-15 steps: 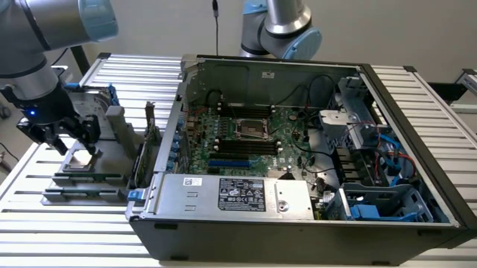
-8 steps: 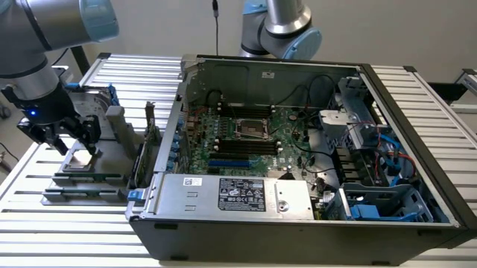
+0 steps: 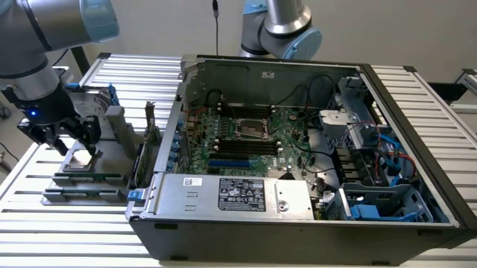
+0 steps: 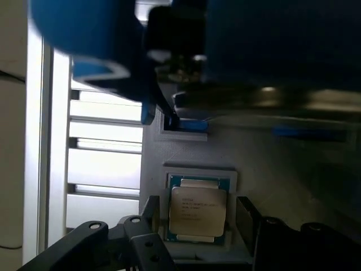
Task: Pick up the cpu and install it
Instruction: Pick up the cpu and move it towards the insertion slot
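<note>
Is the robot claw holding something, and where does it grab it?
Nothing is held. The open gripper sits over the cpu, fingers either side, not gripping.

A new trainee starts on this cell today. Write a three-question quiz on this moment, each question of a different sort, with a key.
1. Multiple choice: where does the cpu lie?
A) in the motherboard socket
B) in a grey holder beside the computer case
C) lifted in the air
2. True or false: the gripper is shut.
3. Fill in: in the exterior view, the gripper hangs to the ____ of the computer case.

Key
1. B.
2. False: it is open, with one finger on each side of the cpu.
3. left.
</note>
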